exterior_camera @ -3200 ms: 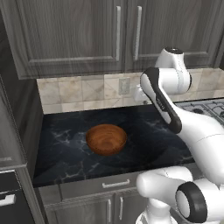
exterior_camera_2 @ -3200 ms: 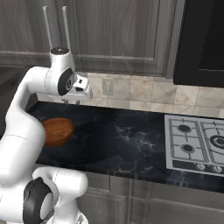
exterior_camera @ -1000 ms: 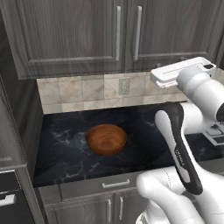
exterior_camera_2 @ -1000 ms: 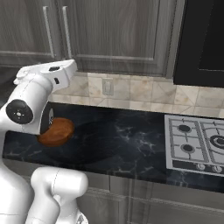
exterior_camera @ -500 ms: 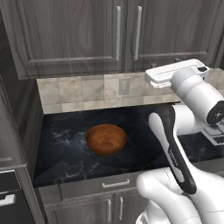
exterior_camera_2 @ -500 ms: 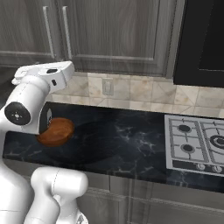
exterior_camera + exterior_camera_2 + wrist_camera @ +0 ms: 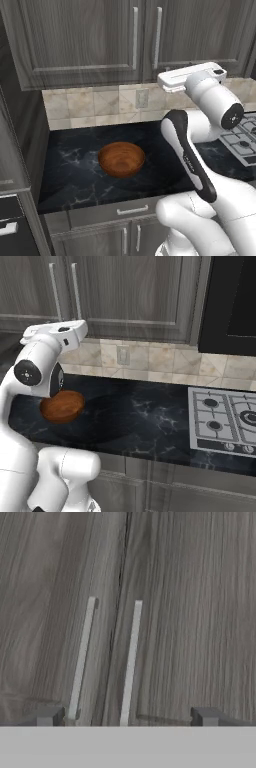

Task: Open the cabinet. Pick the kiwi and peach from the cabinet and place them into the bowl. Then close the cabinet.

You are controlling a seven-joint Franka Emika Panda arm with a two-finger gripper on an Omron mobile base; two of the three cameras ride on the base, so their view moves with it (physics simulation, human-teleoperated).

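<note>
The cabinet [image 7: 90,40] has both tall doors shut, their silver bar handles [image 7: 135,37] side by side at the middle seam. My gripper [image 7: 126,717] is open and faces the doors, its fingertips [image 7: 47,716] spread wide on either side of the two handles [image 7: 131,662] and apart from them. In the base views my hand [image 7: 189,76] hangs just below the right door's handle. The wooden bowl [image 7: 121,159] sits on the black counter, partly behind my arm in the right base view [image 7: 62,406]. The kiwi and peach are hidden behind the shut doors.
A gas stove [image 7: 225,421] lies at the counter's right end under a dark appliance [image 7: 235,301]. A wall outlet [image 7: 142,98] sits on the tiled backsplash. Small grey doors and a drawer [image 7: 127,212] run below the counter [image 7: 75,175].
The arm has risen from a folded pose to cabinet height, and in the last second the hand slid left toward the door handles. The gripper stayed open.
</note>
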